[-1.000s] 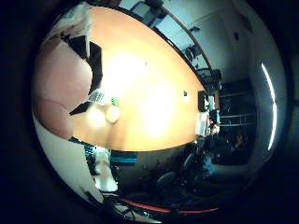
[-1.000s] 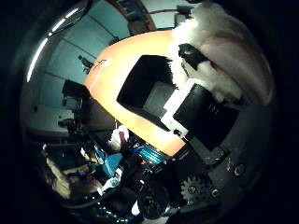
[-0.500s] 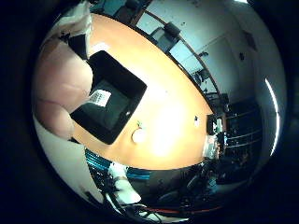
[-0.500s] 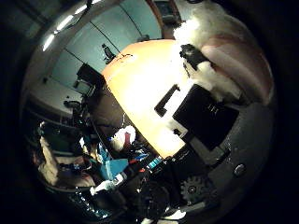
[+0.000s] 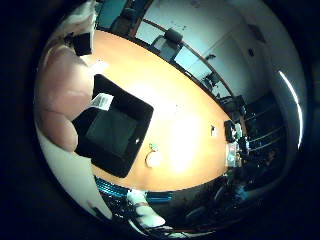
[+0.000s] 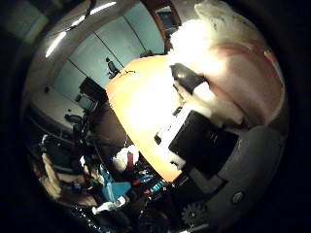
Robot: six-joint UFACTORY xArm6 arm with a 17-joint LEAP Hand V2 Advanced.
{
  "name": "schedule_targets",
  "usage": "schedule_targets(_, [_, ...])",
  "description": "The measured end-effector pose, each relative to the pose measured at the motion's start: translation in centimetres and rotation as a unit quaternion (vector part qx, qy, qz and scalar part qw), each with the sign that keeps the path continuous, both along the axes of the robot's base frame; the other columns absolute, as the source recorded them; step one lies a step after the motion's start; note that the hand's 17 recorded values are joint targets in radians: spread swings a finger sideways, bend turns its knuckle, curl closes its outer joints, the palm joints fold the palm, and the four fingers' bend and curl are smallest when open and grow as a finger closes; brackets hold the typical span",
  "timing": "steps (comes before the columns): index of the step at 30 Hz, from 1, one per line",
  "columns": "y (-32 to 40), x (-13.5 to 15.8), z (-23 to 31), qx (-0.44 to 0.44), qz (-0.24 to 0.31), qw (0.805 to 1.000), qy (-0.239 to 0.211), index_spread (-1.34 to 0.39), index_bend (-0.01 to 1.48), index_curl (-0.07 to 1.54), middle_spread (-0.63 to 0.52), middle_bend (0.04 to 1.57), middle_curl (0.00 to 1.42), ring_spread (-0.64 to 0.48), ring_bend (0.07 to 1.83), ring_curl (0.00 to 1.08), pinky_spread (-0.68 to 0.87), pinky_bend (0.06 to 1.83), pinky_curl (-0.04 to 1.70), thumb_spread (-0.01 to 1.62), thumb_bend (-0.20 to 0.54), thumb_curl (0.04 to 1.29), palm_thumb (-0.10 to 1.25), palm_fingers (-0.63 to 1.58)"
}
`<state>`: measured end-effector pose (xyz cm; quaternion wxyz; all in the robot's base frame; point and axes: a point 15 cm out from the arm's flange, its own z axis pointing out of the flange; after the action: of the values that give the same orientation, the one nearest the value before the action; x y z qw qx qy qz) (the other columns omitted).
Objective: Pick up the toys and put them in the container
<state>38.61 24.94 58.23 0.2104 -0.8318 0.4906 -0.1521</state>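
1. We see the hand (image 6: 209, 131) curled round a pink and white plush toy (image 5: 62, 95), close to the palm and partly hidden.
2. The black container (image 5: 112, 127) rests on the orange tabletop (image 5: 185, 125); the plush toy's white label is unreadable.

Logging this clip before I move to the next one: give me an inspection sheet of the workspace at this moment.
Surface: long orange table, mostly bare.
Job's things: black container on the table, apparently nothing inside; pink and white plush toy close against the palm; small pale round toy on the table beside the container.
Clutter: small dark items at the table's far end.
Hand: right hand, fingers curled round the plush toy.
Cables: dark wires below the table edge.
Surroundings: office chairs along a pale wall.
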Motion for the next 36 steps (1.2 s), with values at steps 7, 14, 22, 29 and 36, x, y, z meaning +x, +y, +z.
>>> schedule_targets(7, [-1.0,-0.9,-3.3,-0.047,0.007,0.997,0.056,-0.44,0.37,0.53,-0.07,0.56,0.42,0.06,0.76,0.4,0.28,0.7,0.66,1.18,-0.035,0.39,0.51,0.01])
schedule_targets(14, [-1.5,-1.4,-3.2,-0.057,0.017,0.997,0.059,-0.48,0.21,0.39,0.07,0.33,0.32,0.22,0.52,0.26,0.5,0.6,0.49,1.14,-0.026,0.3,0.42,0.07])
schedule_targets(22, [-9.9,-2.7,-2.3,-0.068,-0.048,0.993,0.08,-0.41,0.18,0.34,0.06,0.28,0.31,0.22,0.41,0.22,0.52,0.48,0.38,1.13,-0.023,0.27,0.41,0.19])
schedule_targets(29, [-21.1,-3.1,-5.8,-0.094,-0.121,0.981,0.119,-0.4,0.17,0.32,0.04,0.25,0.32,0.21,0.38,0.22,0.51,0.44,0.34,1.13,-0.022,0.26,0.39,0.23])
schedule_targets(36, [-30.1,-3.2,-12.3,-0.105,-0.173,0.967,0.154,-0.38,0.16,0.3,0.04,0.23,0.32,0.2,0.37,0.22,0.5,0.42,0.31,1.13,-0.019,0.25,0.39,0.25])
